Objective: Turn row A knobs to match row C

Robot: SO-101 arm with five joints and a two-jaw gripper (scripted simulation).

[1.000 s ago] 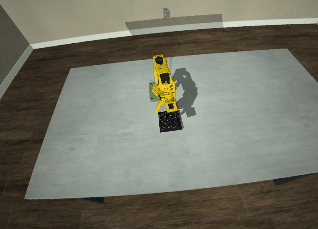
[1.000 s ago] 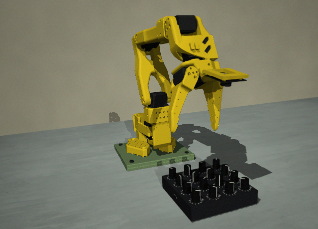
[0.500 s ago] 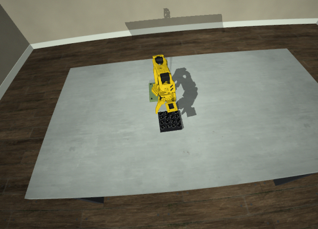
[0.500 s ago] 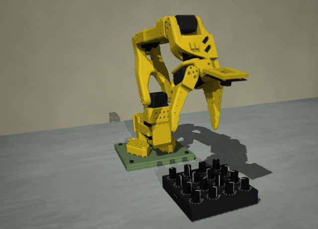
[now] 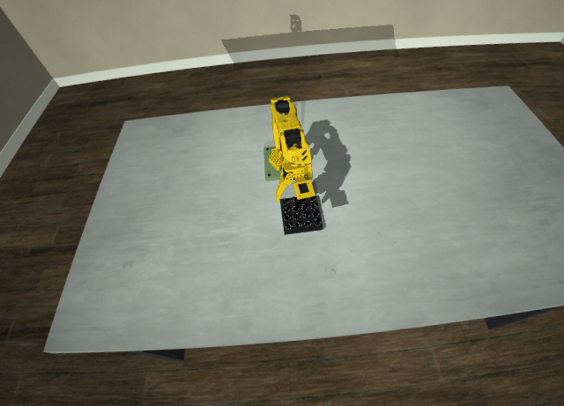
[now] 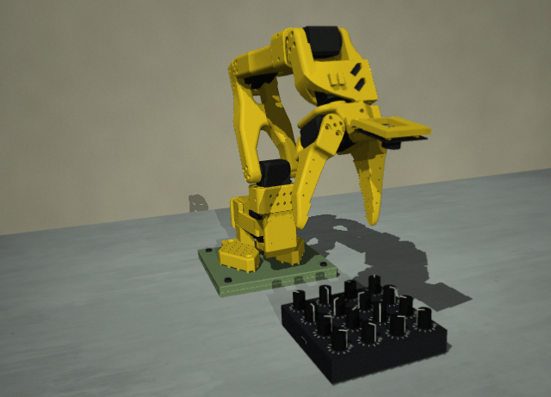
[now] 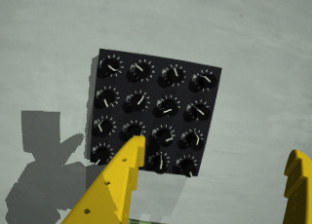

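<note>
The black knob box (image 6: 360,327) stands on the grey table just in front of my arm's green base plate (image 6: 267,270). It carries several black knobs with white pointer lines, set in rows. A small socket slot shows on its left side face (image 6: 303,339). The box also shows in the top view (image 5: 301,215) and in the wrist view (image 7: 152,110). My yellow gripper (image 6: 337,221) hangs well above the box, pointing down, open and empty. In the wrist view one finger (image 7: 117,185) covers part of the nearest row of knobs.
The arm's shadow (image 6: 391,259) falls on the table behind the box. The table edges lie far from the box on all sides in the top view.
</note>
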